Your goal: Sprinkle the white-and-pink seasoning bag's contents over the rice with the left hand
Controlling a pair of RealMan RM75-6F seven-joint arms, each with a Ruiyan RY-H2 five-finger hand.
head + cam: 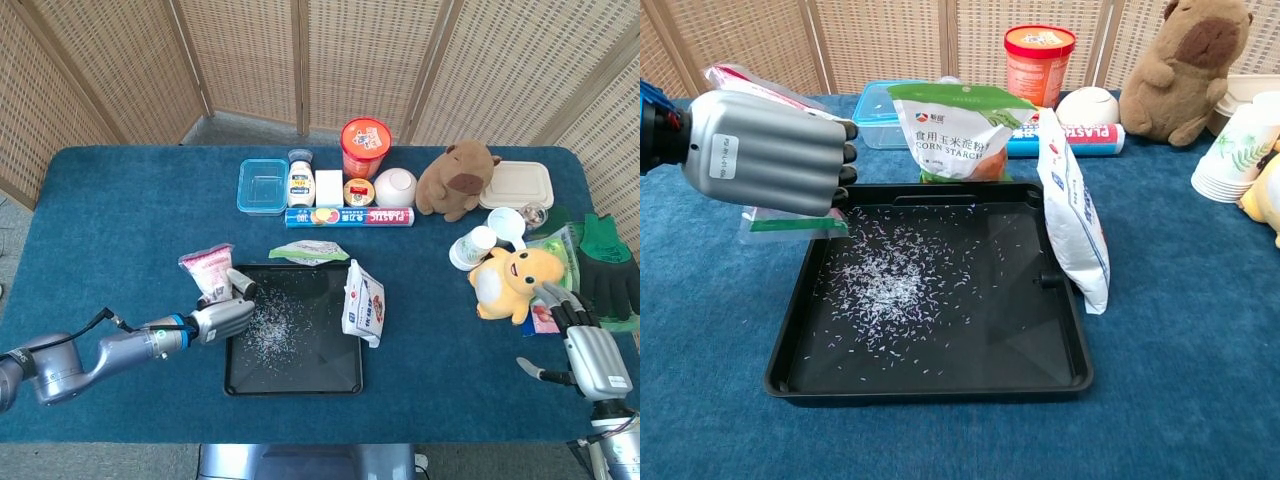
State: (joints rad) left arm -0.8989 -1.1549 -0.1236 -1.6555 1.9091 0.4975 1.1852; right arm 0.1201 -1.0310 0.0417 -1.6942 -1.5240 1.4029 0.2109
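Observation:
The white-and-pink seasoning bag (pixel 207 268) is held up in my left hand just left of the black tray (pixel 292 388). White rice (pixel 270 330) lies scattered over the tray's left half. My left hand (pixel 225 318) is at the tray's left rim, holding the bag between fingers and thumb. In the chest view the left hand (pixel 770 150) covers most of the seasoning bag (pixel 735 78), beside the rice (pixel 885 285). My right hand (pixel 590 350) rests open at the table's right edge.
A blue-and-white bag (pixel 1075 215) leans on the tray's right rim. A corn starch bag (pixel 960 125) lies behind the tray. Further back stand a blue box (pixel 262 186), jars, a red cup (pixel 365 147), plastic wrap and plush toys (pixel 455 178). Green gloves (pixel 605 262) lie at the right.

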